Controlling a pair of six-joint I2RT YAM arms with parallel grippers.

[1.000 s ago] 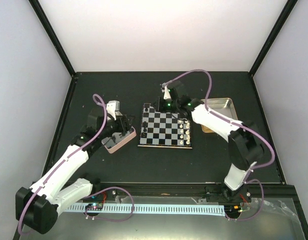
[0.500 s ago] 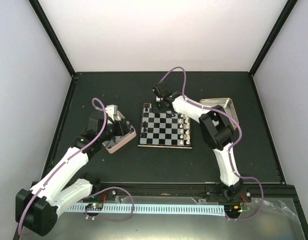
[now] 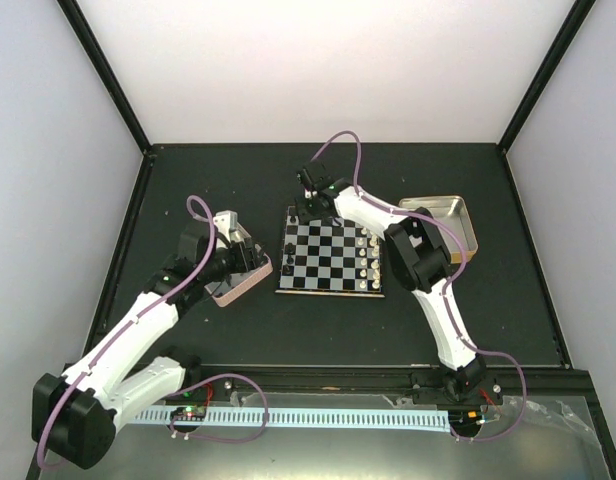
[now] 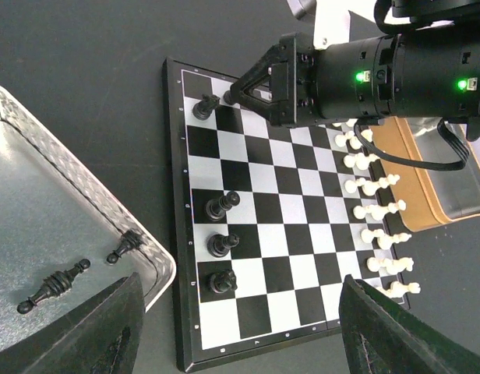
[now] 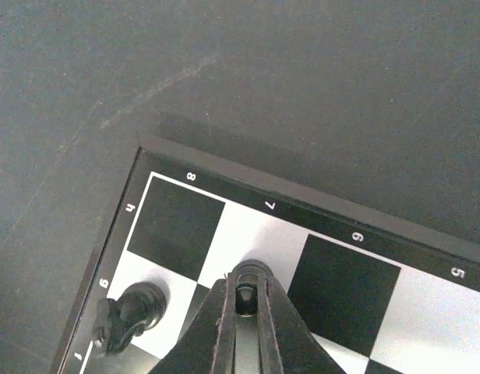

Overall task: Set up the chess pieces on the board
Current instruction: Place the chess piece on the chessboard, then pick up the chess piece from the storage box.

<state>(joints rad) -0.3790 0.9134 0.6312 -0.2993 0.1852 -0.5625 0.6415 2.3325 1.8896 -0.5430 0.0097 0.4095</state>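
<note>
The board (image 3: 331,262) lies mid-table, and the left wrist view shows it closer (image 4: 302,234). Three black chess pieces (image 4: 223,243) stand along its left edge, with a black knight (image 4: 205,106) near the far corner. My right gripper (image 5: 246,294) is shut on a small black piece (image 5: 250,273), holding it over a pale square at the board's far left corner, next to the knight (image 5: 131,312). From above, the right gripper (image 3: 304,205) sits at that corner. My left gripper (image 4: 240,343) hangs open and holds nothing, above the pink-rimmed tin (image 3: 238,287) just left of the board.
Two black pieces (image 4: 53,285) lie in the pink-rimmed tin (image 4: 84,195) left of the board. White pieces (image 4: 372,210) fill the board's right rows. The gold-rimmed tin (image 3: 443,212) stands at the back right, behind the right arm.
My right arm has swung left along the board's far edge and come down over the far left corner, still shut on the black piece. The left arm has barely shifted.
</note>
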